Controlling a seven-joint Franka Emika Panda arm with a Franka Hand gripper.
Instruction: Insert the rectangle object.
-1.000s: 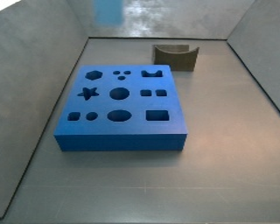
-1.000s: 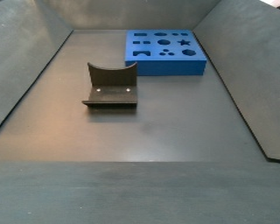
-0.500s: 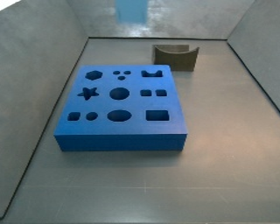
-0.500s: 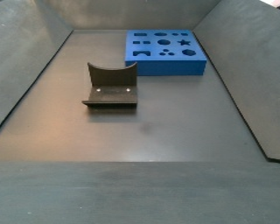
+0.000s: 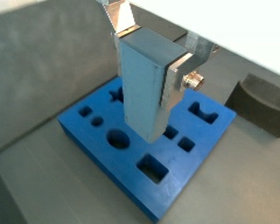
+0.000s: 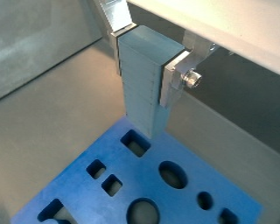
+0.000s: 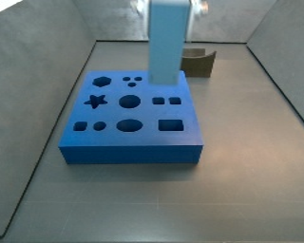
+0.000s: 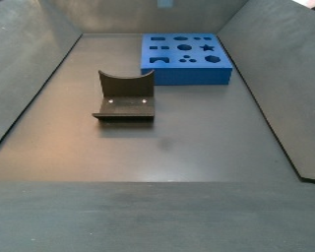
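Note:
My gripper (image 5: 149,57) is shut on the rectangle object (image 5: 143,92), a tall light-blue block held upright between the silver fingers (image 5: 178,77). It also shows in a wrist view (image 6: 143,92), with the gripper (image 6: 146,59) round its top. In a side view the block (image 7: 167,47) hangs over the far part of the darker-blue board (image 7: 132,140), the gripper (image 7: 170,5) at the frame's top edge. The board has shaped holes, one of them rectangular (image 7: 174,123). I cannot tell whether the block's lower end touches the board. In another side view the board (image 8: 189,71) shows, and the block's lower end at the top edge.
A dark-olive U-shaped piece (image 8: 125,96) stands on the grey floor beside the board, and is partly hidden behind the block in a side view (image 7: 203,63). It also shows in a wrist view (image 5: 265,103). Grey walls enclose the floor on all sides.
The block has moved right and come down, from the top edge by the back wall to over the board's far part. The board and the U-shaped piece have not moved.

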